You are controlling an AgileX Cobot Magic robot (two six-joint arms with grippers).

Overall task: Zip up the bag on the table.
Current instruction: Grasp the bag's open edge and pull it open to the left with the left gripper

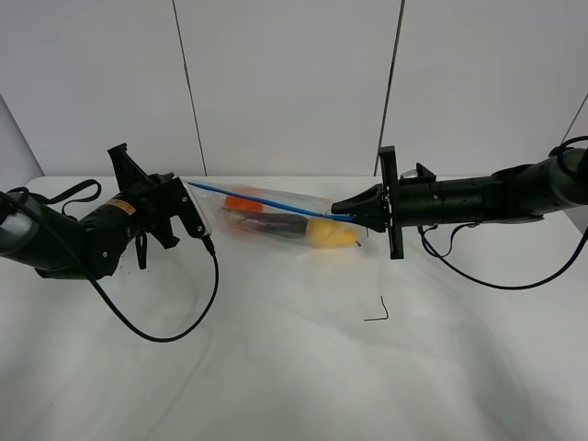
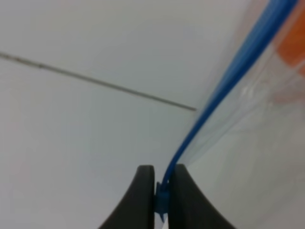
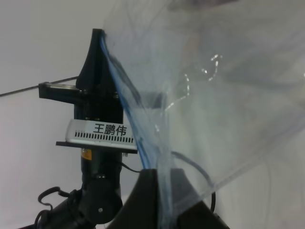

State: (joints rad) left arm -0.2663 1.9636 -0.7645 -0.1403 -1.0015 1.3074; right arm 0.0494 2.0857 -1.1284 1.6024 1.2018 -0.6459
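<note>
The clear bag [image 1: 276,217] hangs stretched between both grippers over the white table [image 1: 294,367]. Its blue zipper strip [image 1: 266,200] runs along the upper edge. An orange, a purple eggplant and a yellow pear [image 1: 329,234] show through it. My left gripper [image 1: 190,186] is shut on the left end of the strip, with the blue strip pinched between its fingers [image 2: 161,191]. My right gripper [image 1: 342,209] is shut on the right end of the strip, with strip and plastic between its fingers [image 3: 164,191].
A black cable [image 1: 175,312] loops on the table under the left arm. A thin black mark [image 1: 378,312] lies in front of the bag. The left arm [image 3: 97,129] shows beyond the bag in the right wrist view.
</note>
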